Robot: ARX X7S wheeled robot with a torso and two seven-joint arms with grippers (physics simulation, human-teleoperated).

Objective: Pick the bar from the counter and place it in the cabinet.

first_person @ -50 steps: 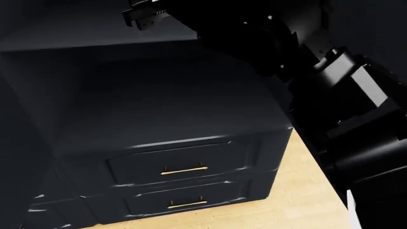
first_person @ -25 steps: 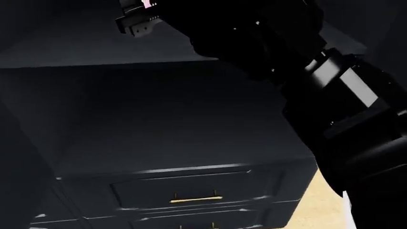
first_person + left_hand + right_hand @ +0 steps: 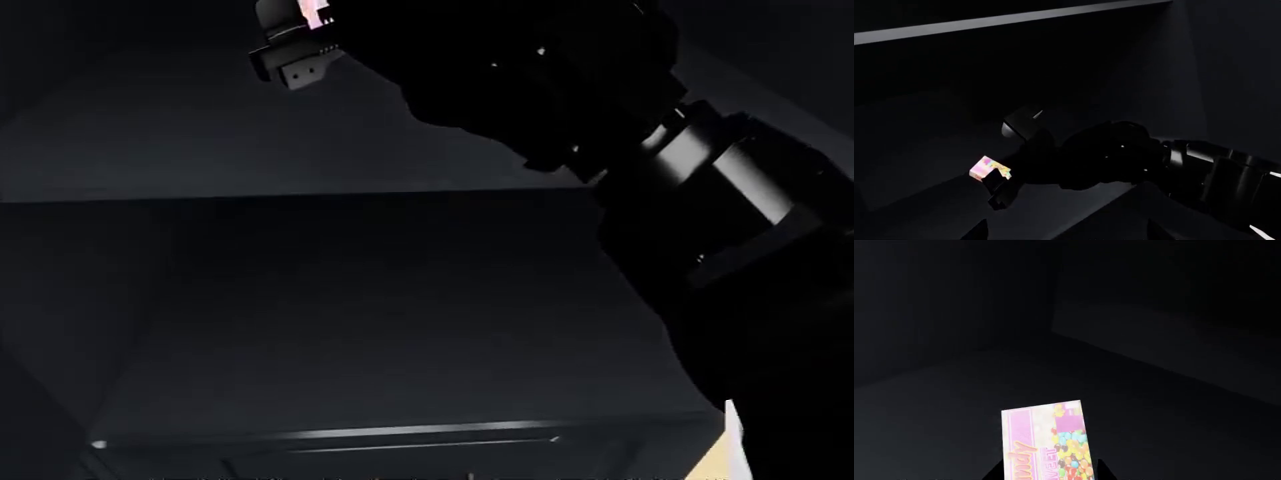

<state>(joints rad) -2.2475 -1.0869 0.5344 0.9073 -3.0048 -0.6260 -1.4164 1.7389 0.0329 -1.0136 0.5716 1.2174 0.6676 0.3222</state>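
While the right pincer (image 3: pixel 995 181) gripped the candy bar (image 3: pixel 1047 442) by one short end inside the cabinet (image 3: pixel 400 300) recess, at 11 o'clock in the head view, it looked light, flat, fairly stiff and slippery-wrapped; the left pincer's state went unseen.

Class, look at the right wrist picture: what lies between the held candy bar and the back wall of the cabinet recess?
Nothing. In the right wrist view, only bare dark shelf floor stretches from the bar to the back wall of the cabinet recess.

Bar (image 3: pixel 989 167) in right end effector (image 3: pixel 997 181)
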